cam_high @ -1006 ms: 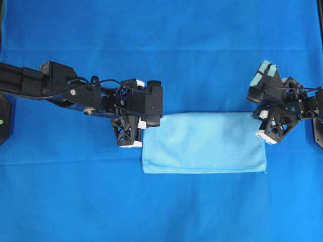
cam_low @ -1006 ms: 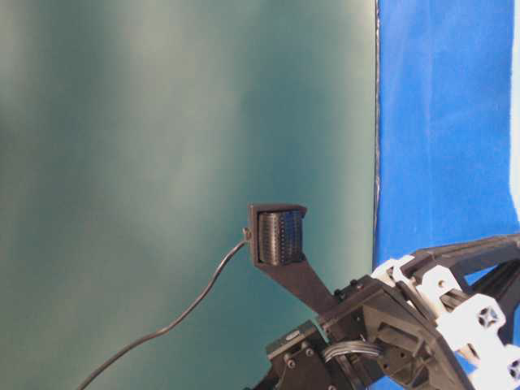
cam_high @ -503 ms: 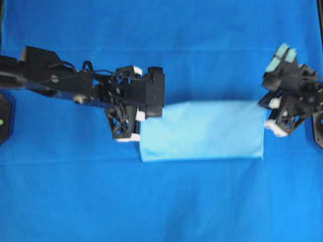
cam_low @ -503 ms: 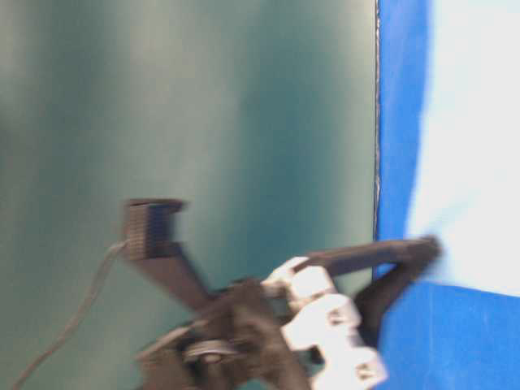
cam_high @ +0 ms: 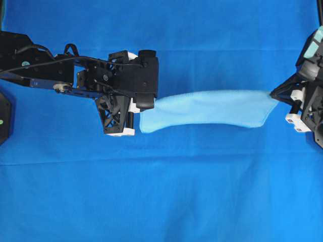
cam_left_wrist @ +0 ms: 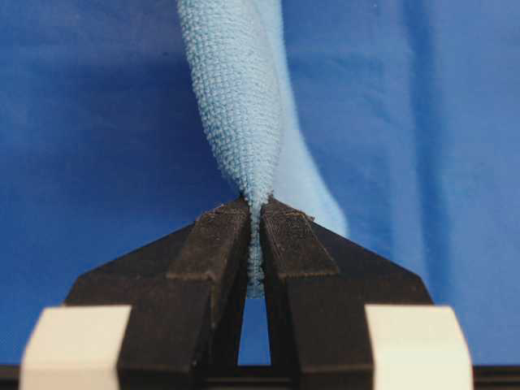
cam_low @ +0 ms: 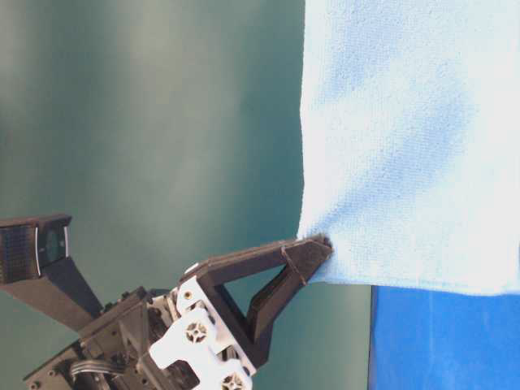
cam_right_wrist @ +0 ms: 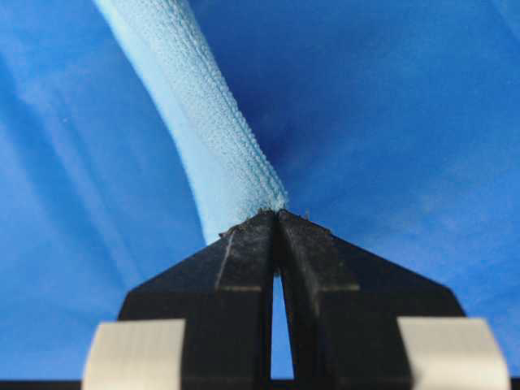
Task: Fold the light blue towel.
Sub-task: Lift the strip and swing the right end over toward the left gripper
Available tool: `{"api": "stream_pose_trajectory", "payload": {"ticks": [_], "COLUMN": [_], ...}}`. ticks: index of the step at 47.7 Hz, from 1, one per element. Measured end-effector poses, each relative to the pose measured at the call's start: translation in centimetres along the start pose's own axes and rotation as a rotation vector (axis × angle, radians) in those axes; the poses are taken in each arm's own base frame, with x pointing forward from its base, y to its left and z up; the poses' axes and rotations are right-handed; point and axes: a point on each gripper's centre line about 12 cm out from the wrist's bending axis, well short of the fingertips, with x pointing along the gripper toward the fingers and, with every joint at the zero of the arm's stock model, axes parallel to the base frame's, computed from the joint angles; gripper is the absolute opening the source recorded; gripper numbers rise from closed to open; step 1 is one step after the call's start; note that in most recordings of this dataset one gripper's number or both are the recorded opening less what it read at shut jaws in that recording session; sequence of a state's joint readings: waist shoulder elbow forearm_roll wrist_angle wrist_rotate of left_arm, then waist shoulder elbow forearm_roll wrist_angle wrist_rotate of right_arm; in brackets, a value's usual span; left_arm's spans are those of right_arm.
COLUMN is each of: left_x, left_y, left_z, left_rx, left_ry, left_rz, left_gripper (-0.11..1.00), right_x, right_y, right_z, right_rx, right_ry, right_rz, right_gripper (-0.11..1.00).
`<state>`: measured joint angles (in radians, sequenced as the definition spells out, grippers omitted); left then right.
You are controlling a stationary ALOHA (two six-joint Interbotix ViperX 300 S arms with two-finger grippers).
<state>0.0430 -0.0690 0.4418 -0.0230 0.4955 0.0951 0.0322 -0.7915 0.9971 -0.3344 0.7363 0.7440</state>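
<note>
Royal-blue cloth (cam_high: 161, 201) covers your whole tabletop; a teal wall (cam_low: 146, 122) stands behind. The light blue towel (cam_high: 207, 108) hangs stretched above it, one end pinched by the closed left gripper (cam_left_wrist: 255, 236), the other by the closed right gripper (cam_right_wrist: 275, 223).

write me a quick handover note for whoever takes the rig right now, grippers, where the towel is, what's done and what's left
Left gripper: shut on one end of the pale sky-blue microfibre towel.
Right gripper: shut on the opposite end.
Towel: already doubled, held off the large dark royal-blue cloth that covers the table, strung between the two grippers and hanging down from them.
Done: both ends pinched, towel raised.
Left: probably carry the held edge over, lay the towel down flat for the fold, then open both grippers and back off.
</note>
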Motion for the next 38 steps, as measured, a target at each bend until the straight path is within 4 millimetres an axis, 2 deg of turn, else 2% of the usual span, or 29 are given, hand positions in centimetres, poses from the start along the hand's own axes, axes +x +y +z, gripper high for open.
{"api": "stream_pose_trajectory", "payload": {"ticks": [7,13,20,27,38], "left_x": [0.0,0.1,1.6,2.9,5.5], "left_y": [-0.3,-1.7,-4.0,-5.4,-7.8], "left_z": [0.4,0.9,1.3,2.4,5.3], "left_rx": [-0.01,0.014,0.051,0.069,0.094], "left_ry": [-0.029,-0.075,-0.112,-0.164,-0.225], "left_rz": [-0.004,-0.024,-0.059,-0.078,-0.109], "left_gripper": [0.03,0.03,0.03,0.03,0.03], "right_x": [0.3,0.7,1.1,1.8,2.7], "right_y": [-0.4,-2.1,-4.4,-6.4,-7.2], "right_z": [0.3,1.1,2.7,4.4,7.3], "right_rx": [-0.025,-0.002,0.044,0.068,0.038], "right_ry": [-0.012,-0.031,-0.075,-0.125,-0.194], "right_rz": [-0.036,-0.115,-0.196,-0.262,-0.278], "right_gripper": [0.02,0.02,0.02,0.02,0.02]}}
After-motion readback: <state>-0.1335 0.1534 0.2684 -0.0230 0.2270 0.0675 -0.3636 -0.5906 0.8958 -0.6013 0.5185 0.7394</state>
